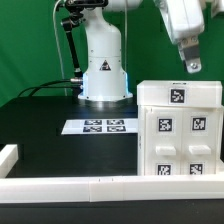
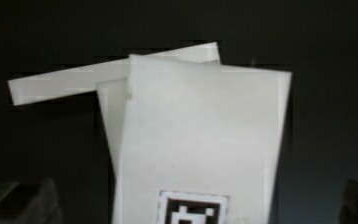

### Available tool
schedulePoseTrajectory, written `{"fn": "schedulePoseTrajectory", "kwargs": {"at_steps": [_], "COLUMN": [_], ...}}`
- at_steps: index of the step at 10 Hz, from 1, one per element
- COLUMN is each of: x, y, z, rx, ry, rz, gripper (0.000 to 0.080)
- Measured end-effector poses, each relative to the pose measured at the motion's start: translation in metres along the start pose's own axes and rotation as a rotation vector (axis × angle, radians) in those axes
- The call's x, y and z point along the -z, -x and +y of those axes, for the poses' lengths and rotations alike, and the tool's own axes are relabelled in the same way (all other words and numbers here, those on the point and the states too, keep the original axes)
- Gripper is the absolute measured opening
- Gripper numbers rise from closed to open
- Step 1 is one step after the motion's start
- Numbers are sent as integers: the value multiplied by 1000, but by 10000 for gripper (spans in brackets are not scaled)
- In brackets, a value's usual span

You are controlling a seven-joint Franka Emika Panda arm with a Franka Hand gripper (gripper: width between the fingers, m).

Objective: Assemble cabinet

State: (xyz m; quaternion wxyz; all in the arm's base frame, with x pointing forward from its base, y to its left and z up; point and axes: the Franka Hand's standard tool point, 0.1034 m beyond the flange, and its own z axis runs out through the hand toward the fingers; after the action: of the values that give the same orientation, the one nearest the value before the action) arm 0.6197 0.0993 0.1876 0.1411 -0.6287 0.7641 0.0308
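On the exterior view's right side of the black counter point(image 1: 40, 115) stands the cabinet point(image 1: 180, 135), a tall white box of flat panels whose near face carries several black-and-white square tags, with smaller raised white blocks low on that face. The gripper point(image 1: 193, 66) hangs straight above its top edge, close to it, but does not touch it. In the wrist view the cabinet point(image 2: 202, 130) fills the middle as a pale upright slab with a thinner panel jutting out at an angle behind it and one tag showing at its lower end. The dark fingers point(image 2: 25, 203) appear at the two lower corners of that picture, spread wide, one on each side of the white panels and clear of them, clamped on nothing.

Beside the cabinet, toward the exterior view's left, the marker board point(image 1: 101, 126) lies flat, just in front of the arm's white base point(image 1: 104, 65). A low white rail point(image 1: 60, 184) runs along the near edge of the counter.
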Motion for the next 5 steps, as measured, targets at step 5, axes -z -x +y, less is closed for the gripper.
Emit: {"fn": "schedulePoseTrajectory", "kwargs": {"at_steps": [5], "x": [2], "y": [3], "z": [1], "rx": [315], "ry": [30], "rz": [-4], "gripper": [796]}}
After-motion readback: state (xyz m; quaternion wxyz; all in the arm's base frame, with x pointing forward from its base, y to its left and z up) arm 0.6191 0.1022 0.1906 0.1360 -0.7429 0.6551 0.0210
